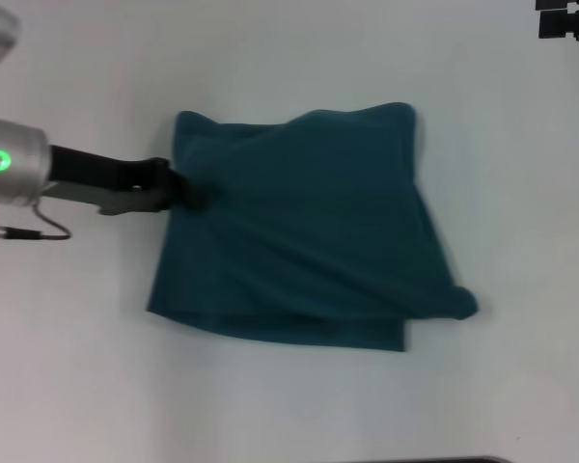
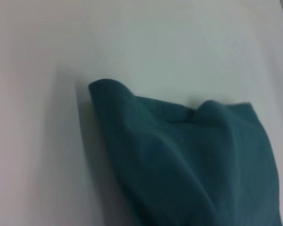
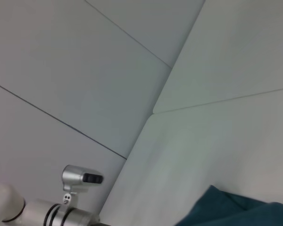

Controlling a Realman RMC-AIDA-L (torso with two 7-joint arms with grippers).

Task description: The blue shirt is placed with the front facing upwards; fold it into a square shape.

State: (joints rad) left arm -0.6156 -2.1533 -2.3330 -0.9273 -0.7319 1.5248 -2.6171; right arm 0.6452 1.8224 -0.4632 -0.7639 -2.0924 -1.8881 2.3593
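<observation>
The blue shirt [image 1: 299,231] lies folded into a rough, wrinkled rectangle in the middle of the white table [image 1: 68,376]. Only plain teal cloth shows; no lettering or neckline is visible. My left gripper [image 1: 187,190] is at the shirt's left edge near its far corner, closing on the cloth, and creases run from that spot across the shirt. The left wrist view shows the shirt's bunched edge [image 2: 188,160] and none of its own fingers. A dark piece at the far right corner [image 1: 566,19] looks like my right gripper, well away from the shirt.
A loose flap of cloth [image 1: 458,301] sticks out at the shirt's near right corner. The right wrist view shows a corner of the shirt [image 3: 236,212], the table's far edge, wall panels, and my left arm [image 3: 47,212].
</observation>
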